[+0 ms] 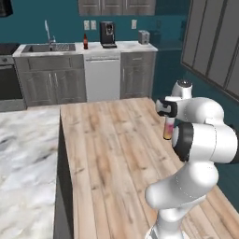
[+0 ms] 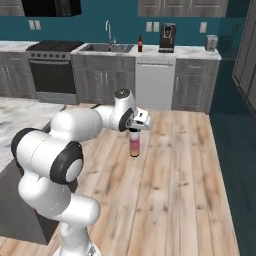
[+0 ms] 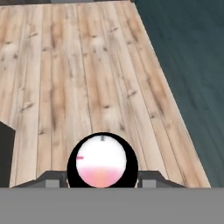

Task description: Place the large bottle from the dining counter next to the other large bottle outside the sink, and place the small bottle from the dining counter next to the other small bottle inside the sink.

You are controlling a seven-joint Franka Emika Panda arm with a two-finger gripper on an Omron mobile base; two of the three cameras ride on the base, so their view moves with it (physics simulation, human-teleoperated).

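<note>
While the sink (image 1: pixel 48 47) sits far left with a dark bottle (image 1: pixel 85 42) on the desk (image 1: pixel 126 46) beside it, we see our hand (image 2: pixel 134 129) clamped on the pink bottle (image 2: pixel 134 144) (lifted above the wooden table (image 2: pixel 175 180)).

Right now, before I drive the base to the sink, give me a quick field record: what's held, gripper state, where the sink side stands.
held: pink bottle, hanging upright below the hand, above the wood table
gripper: closed on the bottle's top, one finger each side in the hand view
sink: far counter, ahead of the base
dark bottle: upright on that counter, right of the sink
coffee machine: further right on the same counter
placement: not yet done
</note>
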